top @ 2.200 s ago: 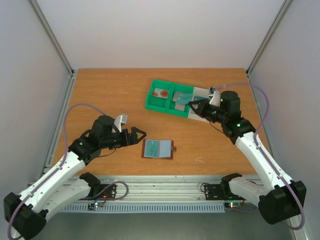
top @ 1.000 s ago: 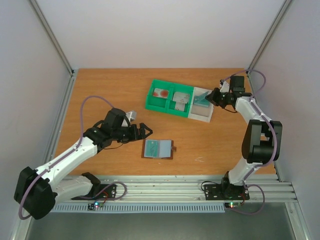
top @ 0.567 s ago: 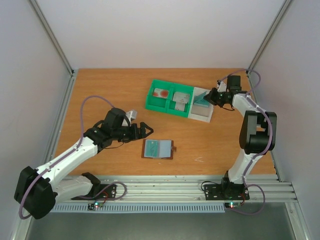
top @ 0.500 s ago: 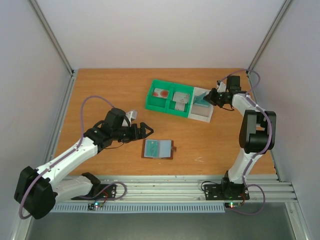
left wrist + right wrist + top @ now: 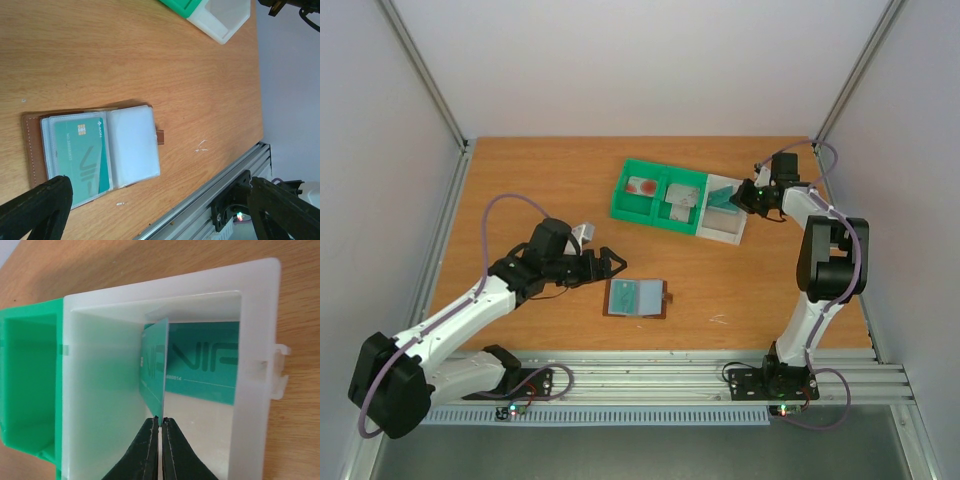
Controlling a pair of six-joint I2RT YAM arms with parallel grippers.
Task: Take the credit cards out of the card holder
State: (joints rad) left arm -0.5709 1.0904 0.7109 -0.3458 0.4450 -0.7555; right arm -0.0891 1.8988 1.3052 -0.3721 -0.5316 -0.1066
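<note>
The brown card holder [image 5: 636, 297] lies open on the table and fills the left of the left wrist view [image 5: 30, 150]. A teal card [image 5: 82, 157] sits in its left pocket; the right pocket [image 5: 132, 142] looks empty. My left gripper [image 5: 608, 262] is open just left of the holder, apart from it. My right gripper [image 5: 160, 426] is shut on the edge of a teal card [image 5: 155, 367], holding it on edge over the tray's white compartment [image 5: 255, 390], where another teal card [image 5: 205, 365] lies. The gripper also shows in the top view [image 5: 748, 195].
The tray [image 5: 660, 212] stands at the back right of the table, green compartments left, white one [image 5: 725, 232] right. The green ones hold a reddish card [image 5: 642, 186] and a grey card [image 5: 682, 200]. The metal rail [image 5: 650, 360] runs along the near edge.
My right arm has swung back and folded, carrying its teal card from the tray's middle over the white compartment. My left gripper has crept a little toward the holder.
</note>
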